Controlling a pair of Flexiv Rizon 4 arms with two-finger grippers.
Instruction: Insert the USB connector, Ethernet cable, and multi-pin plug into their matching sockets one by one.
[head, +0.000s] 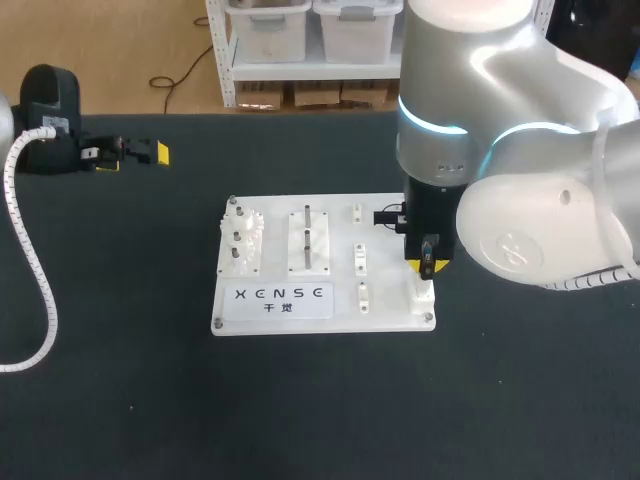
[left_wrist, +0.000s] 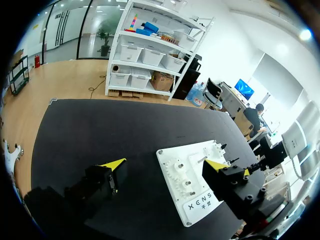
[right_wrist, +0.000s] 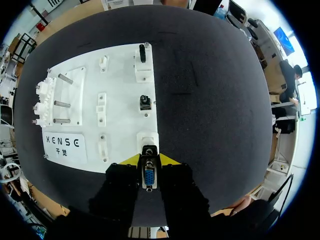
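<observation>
My right pincer (right_wrist: 149, 160) is clamped on the plug (right_wrist: 148, 178), a yellow tip pressed to either side and the blue pin face turned back toward my wrist. The plug stands upright right at the white socket (right_wrist: 147, 139) in the board's (head: 320, 318) near right corner; I cannot tell whether it has gone in. Farther along that edge of the board, two dark pieces (right_wrist: 145, 102) sit in white blocks; I cannot tell which is which. My left pincer (left_wrist: 165, 164) hangs spread wide and empty at the table's (head: 120, 400) far left, well apart from the board.
</observation>
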